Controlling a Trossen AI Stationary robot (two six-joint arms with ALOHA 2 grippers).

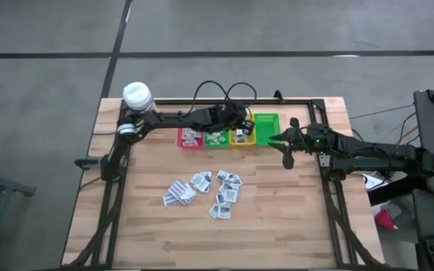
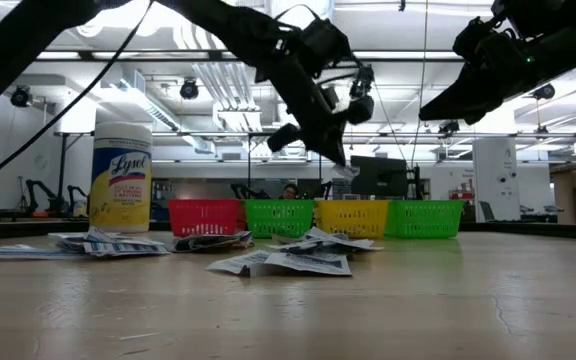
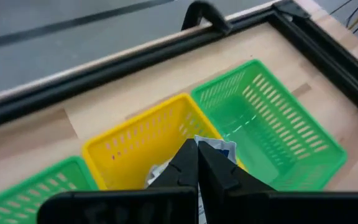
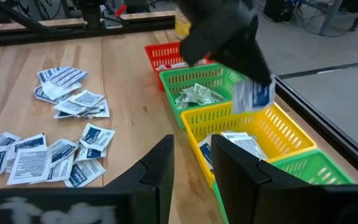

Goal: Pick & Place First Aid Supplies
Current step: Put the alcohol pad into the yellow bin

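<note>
L tool (image 4: pixel 244 59) pinching a white packet (image 4: pixel 253 93) above the yellow bin (image 4: pixel 291 134), top center of high view. R tool (image 1: pixel 287 154) spread, empty, just right of the bins. Remaining packets (image 1: pixel 202 192) piled mid-worktop (image 1: pixel 292 218).

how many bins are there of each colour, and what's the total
red bin: 1
green bins: 2, one beside the red bin, one at the far end of the row
yellow bin: 1
total: 4 bins, side by side in one row
</note>
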